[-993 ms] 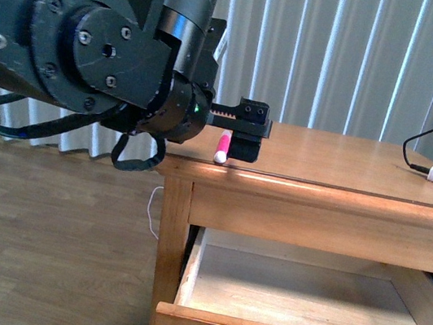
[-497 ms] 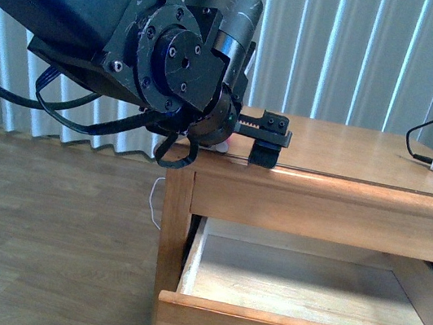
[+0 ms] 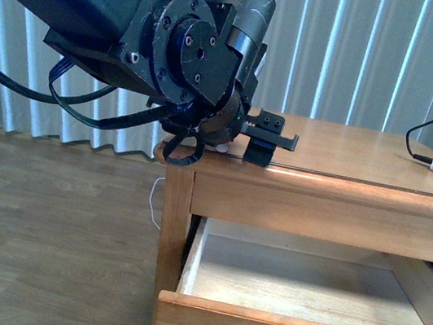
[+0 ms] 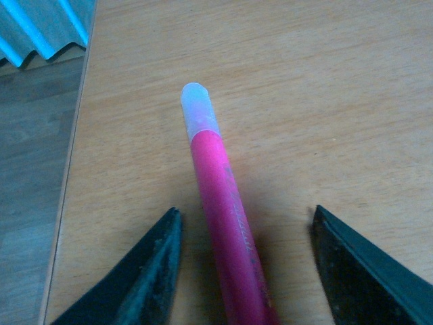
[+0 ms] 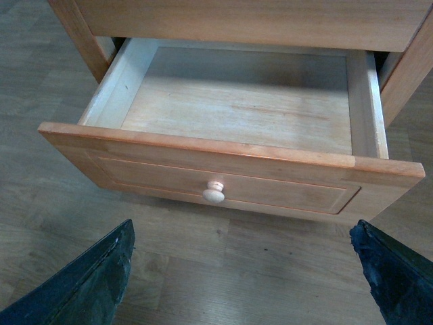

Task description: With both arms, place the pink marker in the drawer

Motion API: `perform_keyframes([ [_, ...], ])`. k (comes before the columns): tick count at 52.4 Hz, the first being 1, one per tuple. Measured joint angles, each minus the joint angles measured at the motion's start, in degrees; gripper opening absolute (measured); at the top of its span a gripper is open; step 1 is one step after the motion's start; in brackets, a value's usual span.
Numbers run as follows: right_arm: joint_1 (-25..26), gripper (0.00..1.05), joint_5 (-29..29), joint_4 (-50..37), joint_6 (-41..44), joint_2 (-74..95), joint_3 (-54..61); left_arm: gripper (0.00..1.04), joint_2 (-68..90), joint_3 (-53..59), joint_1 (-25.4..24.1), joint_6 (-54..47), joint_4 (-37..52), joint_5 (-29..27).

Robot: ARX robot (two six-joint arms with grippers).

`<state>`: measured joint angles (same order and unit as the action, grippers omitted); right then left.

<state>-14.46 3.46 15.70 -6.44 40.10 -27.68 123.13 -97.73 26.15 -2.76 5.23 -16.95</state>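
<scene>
Our left gripper (image 3: 272,142) hangs low over the left front corner of the cabinet top (image 3: 357,156), jaws spread and holding nothing. The pink marker (image 4: 222,203) lies flat on the wood between its fingers (image 4: 152,274) and touches neither of them in the left wrist view, with its white rounded end pointing away from the gripper. From the front the arm's wrist hides the marker almost entirely. A pale sliver under the wrist may be its end, though we cannot be sure.

We judge the marker light, stiff and far from fragile, a smooth plastic barrel that needs little force. Its roundness is the catch — on bare wood it can roll, and flat pads closing off-centre could squirt it sideways. The place to take it is across the pink barrel near the middle, pads square to its length and clear of the tapering white end.

Below, the drawer (image 5: 223,156) stands pulled well out, its pale wooden floor showing. The right gripper (image 5: 247,277) waits in front of it with its jaws wide apart, empty and well clear of the round knob (image 5: 214,194) — the drop, we reckon, calls only for a short carry over the rim.
</scene>
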Motion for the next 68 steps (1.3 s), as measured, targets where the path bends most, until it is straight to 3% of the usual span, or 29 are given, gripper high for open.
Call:
perform_keyframes([
  [10, 0.0, 0.96, 0.0, 0.0, 0.0, 0.0, 0.0, 0.24, 0.1, 0.0, -0.5, -0.9, -0.1, 0.7],
  [15, 0.0, 0.96, 0.0, 0.0, 0.0, 0.0, 0.0, 0.15, 0.0, 0.5, -0.9, -1.2, 1.1, 1.9],
  [21, 0.0, 0.96, 0.0, 0.0, 0.0, 0.0, 0.0, 0.15, -1.3, 3.8, -1.4, -2.6, 5.4, 5.6],
  [33, 0.0, 0.96, 0.0, 0.0, 0.0, 0.0, 0.0, 0.15, -10.3, 18.6, -2.2, -9.8, 18.5, 23.0],
  [45, 0.0, 0.96, 0.0, 0.0, 0.0, 0.0, 0.0, 0.15, -19.0, 30.0, -2.4, -16.3, 22.2, 36.5],
  [50, 0.0, 0.96, 0.0, 0.0, 0.0, 0.0, 0.0, 0.15, -18.3, 33.6, -1.9, -18.9, 22.4, 37.7],
  [68, 0.0, 0.96, 0.0, 0.0, 0.0, 0.0, 0.0, 0.15, -5.5, 32.2, 2.2, -19.8, 26.6, 31.1],
])
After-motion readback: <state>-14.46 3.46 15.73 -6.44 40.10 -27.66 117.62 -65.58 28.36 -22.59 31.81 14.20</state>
